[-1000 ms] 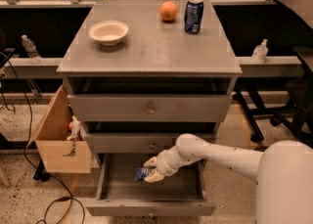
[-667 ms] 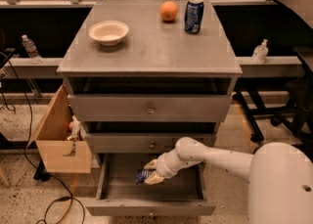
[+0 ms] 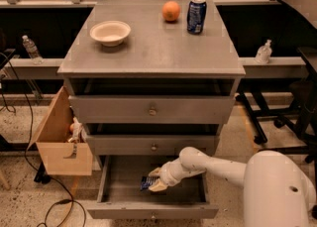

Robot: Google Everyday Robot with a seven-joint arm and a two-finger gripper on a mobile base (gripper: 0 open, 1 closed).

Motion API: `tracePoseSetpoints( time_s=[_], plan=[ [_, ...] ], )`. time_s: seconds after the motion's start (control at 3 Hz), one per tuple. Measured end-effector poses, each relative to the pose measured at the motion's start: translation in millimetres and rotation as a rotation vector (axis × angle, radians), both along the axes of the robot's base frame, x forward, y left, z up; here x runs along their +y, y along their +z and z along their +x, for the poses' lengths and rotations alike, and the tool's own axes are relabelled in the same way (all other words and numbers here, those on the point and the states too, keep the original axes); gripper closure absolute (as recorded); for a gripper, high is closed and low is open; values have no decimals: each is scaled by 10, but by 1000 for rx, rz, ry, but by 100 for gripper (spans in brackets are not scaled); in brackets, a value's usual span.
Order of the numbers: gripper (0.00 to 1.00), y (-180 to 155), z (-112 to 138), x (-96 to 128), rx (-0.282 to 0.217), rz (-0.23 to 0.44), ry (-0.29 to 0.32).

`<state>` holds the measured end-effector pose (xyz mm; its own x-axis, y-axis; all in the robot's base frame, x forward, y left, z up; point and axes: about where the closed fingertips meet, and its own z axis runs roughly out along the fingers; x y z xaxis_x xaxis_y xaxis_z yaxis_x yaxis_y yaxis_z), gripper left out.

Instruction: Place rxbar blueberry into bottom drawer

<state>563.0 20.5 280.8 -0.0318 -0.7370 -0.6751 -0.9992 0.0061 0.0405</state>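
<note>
The bottom drawer [image 3: 148, 211] of the grey cabinet stands pulled open. My gripper [image 3: 155, 180] reaches down into it from the right, at the end of the white arm. The rxbar blueberry [image 3: 146, 183], a small dark-blue wrapper, sits between the pale fingers [image 3: 158, 187] just above or on the drawer floor. Only its left end shows past the fingers. I cannot tell whether it rests on the floor.
On the cabinet top stand a white bowl [image 3: 110, 32], an orange [image 3: 171, 11] and a blue soda can [image 3: 196, 15]. A tan cardboard box [image 3: 62, 139] stands at the cabinet's left side. The two upper drawers [image 3: 151, 110] are nearly closed. Cables lie on the floor at the left.
The gripper and the bar have moved lower inside the open bottom drawer. The arm's elbow has shifted a little.
</note>
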Motion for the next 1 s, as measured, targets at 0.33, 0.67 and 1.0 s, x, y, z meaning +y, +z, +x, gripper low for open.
tracePoseSetpoints(
  time_s=[0.33,0.67,1.0],
  plan=[
    [100,-221,24,-57,15,5,-33],
    [100,-349,80,-107,27,4,-50],
    [100,-439,142,-146,39,4,-66]
  ],
)
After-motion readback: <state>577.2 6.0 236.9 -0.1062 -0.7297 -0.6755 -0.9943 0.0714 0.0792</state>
